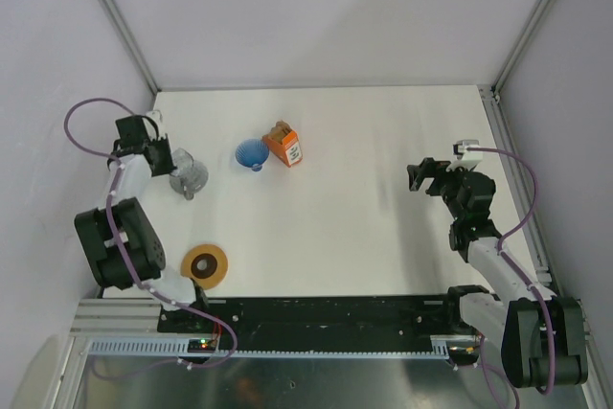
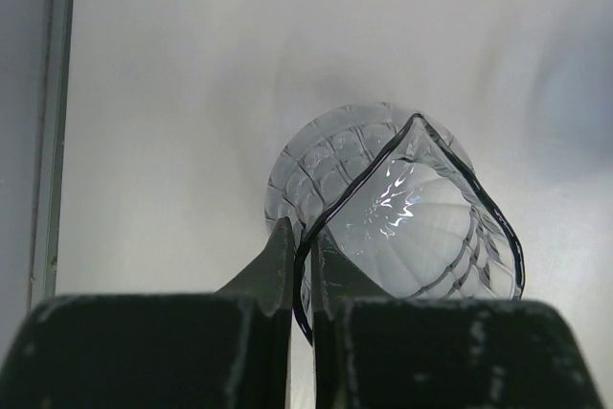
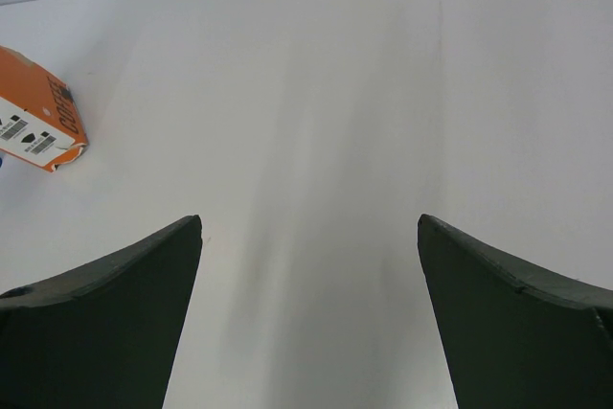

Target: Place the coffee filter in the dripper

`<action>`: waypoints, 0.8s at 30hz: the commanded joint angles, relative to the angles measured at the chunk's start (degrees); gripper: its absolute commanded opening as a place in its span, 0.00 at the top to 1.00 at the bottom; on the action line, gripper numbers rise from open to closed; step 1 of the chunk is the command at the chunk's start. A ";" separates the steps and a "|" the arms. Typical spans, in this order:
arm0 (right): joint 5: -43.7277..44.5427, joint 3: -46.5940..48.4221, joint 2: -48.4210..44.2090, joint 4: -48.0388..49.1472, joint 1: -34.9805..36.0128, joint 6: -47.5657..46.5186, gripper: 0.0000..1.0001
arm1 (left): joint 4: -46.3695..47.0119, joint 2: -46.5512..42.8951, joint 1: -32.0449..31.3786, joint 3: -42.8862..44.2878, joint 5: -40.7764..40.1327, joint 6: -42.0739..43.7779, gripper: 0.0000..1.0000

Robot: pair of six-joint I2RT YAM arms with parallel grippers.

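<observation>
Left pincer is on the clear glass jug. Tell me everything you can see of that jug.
The glass jug is clear, with a rounded, grid-patterned body and a thin, dark-edged rim pinched into a pouring spout. It looks empty. It is at the left of the table, left of the blue dripper. The left pincer is shut on its rim wall, one finger inside and one outside. Whether its base rests on the table cannot be told.
</observation>
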 commanded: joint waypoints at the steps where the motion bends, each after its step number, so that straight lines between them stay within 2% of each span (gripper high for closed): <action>1: -0.78 2.17 -0.01 1.13 0.23 0.21 0.01 | -1.99 -10.87 -1.43 2.46 5.73 1.75 1.00; 5: -1.22 2.21 0.35 1.49 0.23 0.51 0.01 | -6.63 -16.44 -5.55 5.90 6.51 4.10 1.00; 7: -1.65 2.18 0.34 1.61 0.17 0.87 0.01 | -9.11 -18.25 -10.40 7.10 6.44 5.48 1.00; 10: -2.38 2.37 -0.60 1.25 0.09 1.24 0.01 | -13.39 -18.83 -22.45 8.37 5.95 8.15 1.00; 14: -2.31 3.69 -2.74 -1.93 -0.13 1.52 0.01 | -18.54 -16.45 -36.96 10.98 5.94 11.70 1.00; 18: -1.29 4.15 -4.73 -4.43 -0.33 2.33 0.01 | -19.81 -12.58 -49.48 12.68 6.23 13.51 1.00; 22: -0.95 4.19 -6.76 -6.60 -0.66 3.18 0.01 | -19.58 -7.25 -59.23 14.00 9.97 16.33 1.00; 24: -0.93 4.19 -8.09 -7.75 -0.80 3.23 0.01 | -18.96 -4.18 -61.83 14.69 12.03 17.85 1.00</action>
